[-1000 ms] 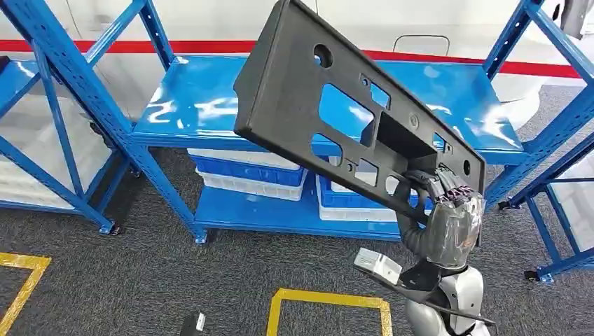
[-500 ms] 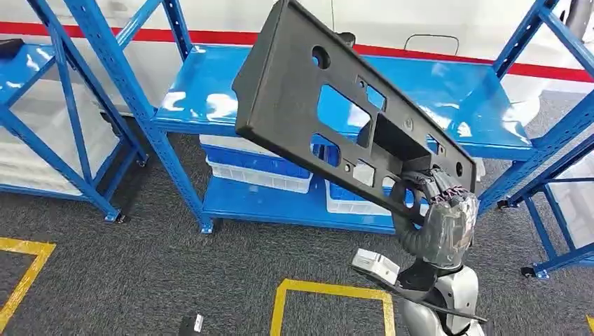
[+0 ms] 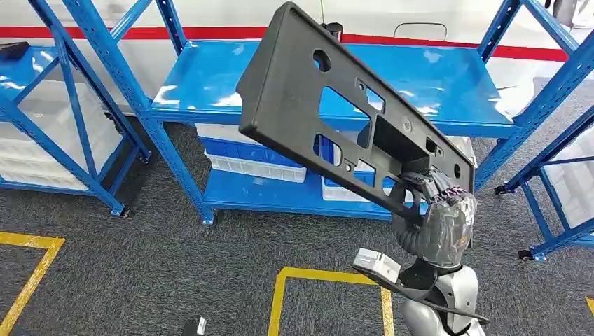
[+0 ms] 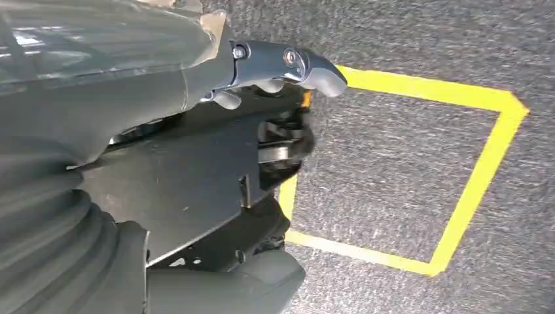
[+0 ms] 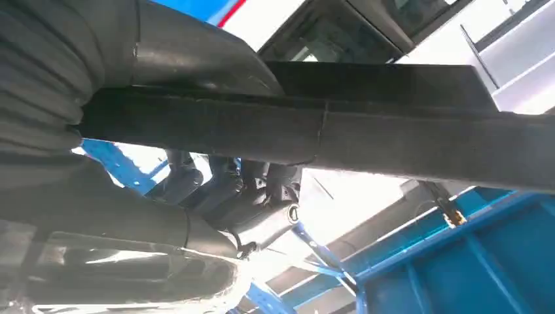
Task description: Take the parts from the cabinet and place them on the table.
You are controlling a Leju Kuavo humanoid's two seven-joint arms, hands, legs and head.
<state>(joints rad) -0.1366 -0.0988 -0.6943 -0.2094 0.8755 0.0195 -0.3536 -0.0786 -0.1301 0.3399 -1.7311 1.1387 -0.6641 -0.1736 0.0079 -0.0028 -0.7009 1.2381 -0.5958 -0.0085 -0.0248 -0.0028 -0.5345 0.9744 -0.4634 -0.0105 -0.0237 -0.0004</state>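
A blue shelf [image 3: 210,91] stands at left. A black panel [image 3: 336,115], already off it, tilts in mid-air. Right hand [image 3: 434,217] fingers grasp its lower end. Left hand's [image 4: 288,72] fingers: cannot tell. Placing remains; shelf and floor visible.

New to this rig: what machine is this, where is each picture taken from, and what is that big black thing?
This is a humanoid robot with two arms. The head view looks forward and down from high on its body. There the right hand grips one end of a long black plastic panel with cut-out holes, held tilted in the air. Behind stands a blue shelf rack with white and blue bins on its lower shelf. The wrist views sit behind each hand. The left hand hangs over grey carpet with yellow floor tape.
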